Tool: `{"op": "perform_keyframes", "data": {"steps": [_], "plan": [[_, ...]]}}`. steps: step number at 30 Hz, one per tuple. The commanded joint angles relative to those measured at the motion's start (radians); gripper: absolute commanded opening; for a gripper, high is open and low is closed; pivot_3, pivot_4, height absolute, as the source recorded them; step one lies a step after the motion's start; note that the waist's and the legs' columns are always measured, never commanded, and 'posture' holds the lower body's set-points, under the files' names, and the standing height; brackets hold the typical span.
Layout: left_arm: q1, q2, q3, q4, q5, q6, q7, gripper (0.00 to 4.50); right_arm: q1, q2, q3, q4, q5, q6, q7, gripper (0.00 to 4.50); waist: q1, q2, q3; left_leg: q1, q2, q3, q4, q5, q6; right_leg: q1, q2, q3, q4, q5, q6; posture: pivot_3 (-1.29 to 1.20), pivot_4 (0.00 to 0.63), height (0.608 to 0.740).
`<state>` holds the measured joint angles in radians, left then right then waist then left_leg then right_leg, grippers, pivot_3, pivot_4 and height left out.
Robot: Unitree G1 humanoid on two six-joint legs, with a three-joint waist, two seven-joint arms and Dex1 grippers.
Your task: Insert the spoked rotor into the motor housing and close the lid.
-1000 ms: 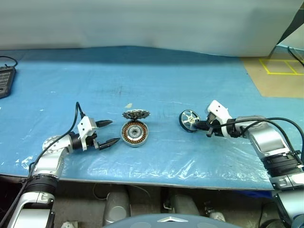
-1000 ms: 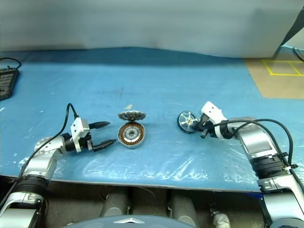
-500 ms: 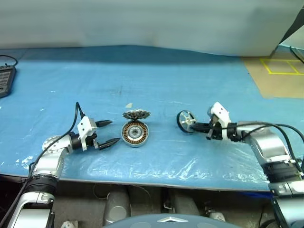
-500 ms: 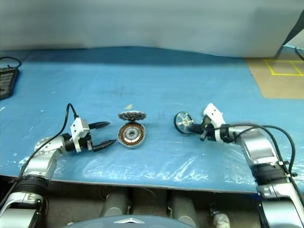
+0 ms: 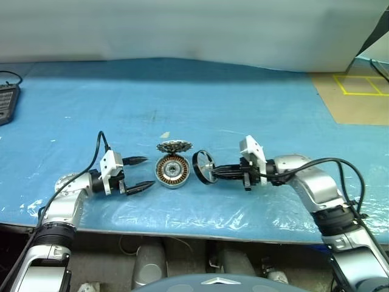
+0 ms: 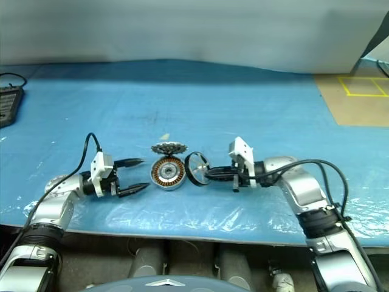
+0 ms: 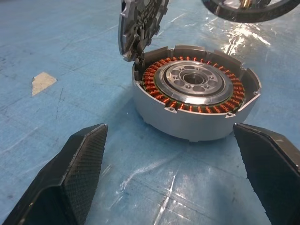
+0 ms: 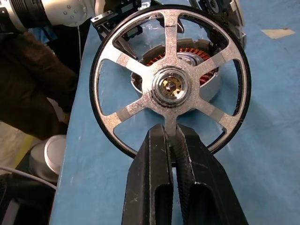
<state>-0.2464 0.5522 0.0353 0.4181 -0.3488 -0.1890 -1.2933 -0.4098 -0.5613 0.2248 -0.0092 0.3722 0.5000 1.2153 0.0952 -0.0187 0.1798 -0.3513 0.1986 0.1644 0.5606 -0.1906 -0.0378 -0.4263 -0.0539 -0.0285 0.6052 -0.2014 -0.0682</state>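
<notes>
On the blue table: motor housing (image 5: 172, 171) sits open-topped on the blue plastic sheet (image 5: 200, 115), copper windings exposed, with nothing yet seated inside.
Rotor position: spoked rotor (image 5: 203, 167) hangs on edge in the air just beside the housing, on the side toward the robot's right, not touching it.
Right gripper (image 5: 214, 173): fingers pressed together on one spoke of the rotor near its rim, pointing toward the housing.
Left gripper (image 5: 143, 173): fingers spread wide, empty, hovering just beside the housing on its other side.
Lid (image 5: 174, 146): leans tilted against the far edge of the housing, toothed face showing, not closed.
Progress: rotor is picked up and brought alongside; in my judgement it must be turned flat, lowered into the housing, and then the lid swung or set down, so both named steps are left.
Head views give: the overall line-up of left gripper, housing, rotor, right gripper across the sheet.
Left wrist view adds: lid's lower edge resting at the housing rim, and the dark centre bore inside the windings.
Right wrist view adds: the pinch on the silver spoke, the brass-coloured hub, and the housing seen through the spokes.
</notes>
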Motion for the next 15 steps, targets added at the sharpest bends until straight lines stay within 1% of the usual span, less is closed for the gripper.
{"op": "perform_keyframes", "data": {"steps": [1,8,15], "plan": [[0.004,0.005,0.008,-0.026,-0.01,-0.028,-0.018,4.5,-0.044,0.028,0.019,0.021,-0.017,-0.045,0.005,0.02,0.0,0.0,0.0,0.0,0.0,0.0,0.0,0.0,0.0,0.0,0.0,0.0,0.0,0.0,0.0,0.0,0.15,0.74],[0.024,0.003,0.013,-0.045,-0.017,-0.032,-0.021,4.5,-0.081,0.069,0.04,0.062,-0.036,-0.075,0.016,0.02,0.0,0.0,0.0,0.0,0.0,0.0,0.0,0.0,0.0,0.0,0.0,0.0,0.0,0.0,0.0,0.0,0.15,0.74],[0.024,-0.017,0.003,-0.046,-0.009,-0.034,-0.004,4.5,-0.124,0.14,0.057,0.105,-0.04,-0.072,0.004,0.02,-0.002,0.0,0.0,0.0,0.0,0.0,0.0,0.0,0.0,0.0,0.0,0.0,0.001,0.0,-0.001,0.0,0.15,0.74]]}}
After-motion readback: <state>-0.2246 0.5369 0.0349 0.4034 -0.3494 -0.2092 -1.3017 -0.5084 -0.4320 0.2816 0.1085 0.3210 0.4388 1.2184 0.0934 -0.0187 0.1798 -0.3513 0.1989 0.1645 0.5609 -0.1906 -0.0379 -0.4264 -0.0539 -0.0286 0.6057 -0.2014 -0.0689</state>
